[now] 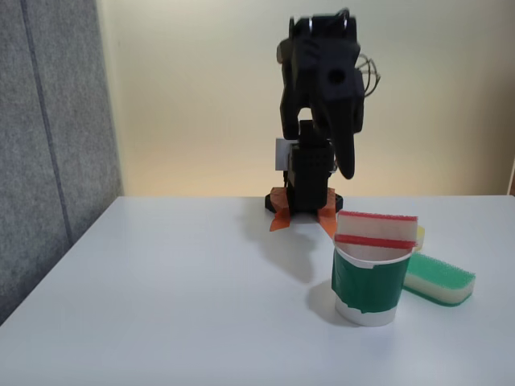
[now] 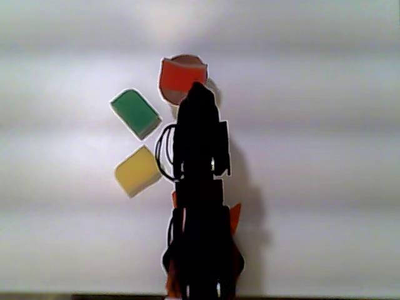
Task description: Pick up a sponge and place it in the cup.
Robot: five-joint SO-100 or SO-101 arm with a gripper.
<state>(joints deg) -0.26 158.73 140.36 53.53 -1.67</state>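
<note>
Nearest sits the green-banded white paper cup (image 1: 368, 283) with the red-topped cream foam sponge (image 1: 378, 233) lodged across its rim, light, squashy, best pinched by its long sides, while my pincer (image 1: 344, 165) hangs folded, grip unreadable.

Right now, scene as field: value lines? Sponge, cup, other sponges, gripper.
sponge: red-topped, on edge in the cup's mouth, upper part sticking out above the rim
cup: green-banded, upright on the table
green sponge: on the table behind the cup, fixed view
yellow sponge: on the table, apart from the cup
gripper: raised above the table, holding nothing; jaw state unclear
</note>
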